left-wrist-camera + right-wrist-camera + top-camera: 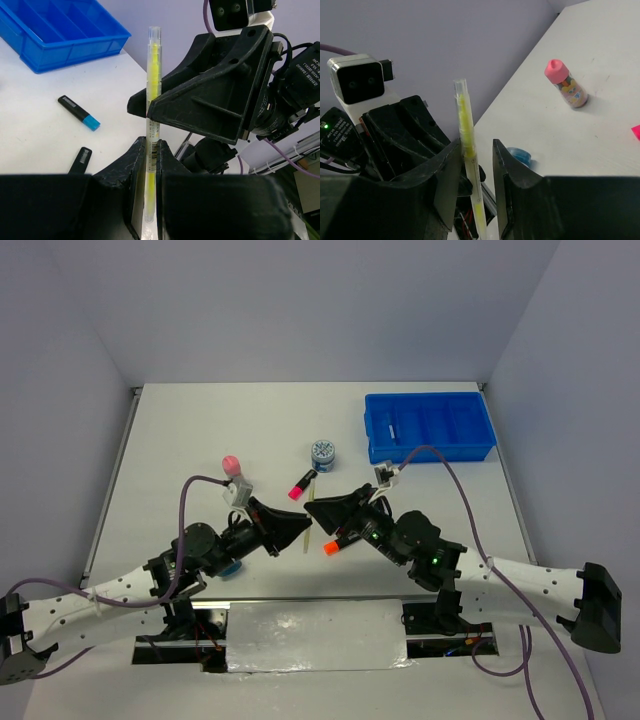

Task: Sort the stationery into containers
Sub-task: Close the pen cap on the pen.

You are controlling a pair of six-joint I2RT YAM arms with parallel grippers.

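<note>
My left gripper (150, 150) is shut on a thin pale pen with a yellow core (152, 95) and holds it above the table. My right gripper (476, 155) is open, with its jaws standing round the same pen (466, 125). The pen lies against one finger with a gap to the other. In the top view the two grippers meet at the table's middle (308, 515). The bright blue tray (430, 426) stands at the far right. On the table lie a pink-capped marker (302, 485), an orange-capped marker (335, 545) and a blue-capped marker (79, 113).
A round blue jar (323, 452) stands mid-table. A second jar (230, 568) lies by the left arm. A pink-capped bottle (234, 475) stands at the left. A black marker end (80, 159) lies beside my left fingers. Grey walls surround the table.
</note>
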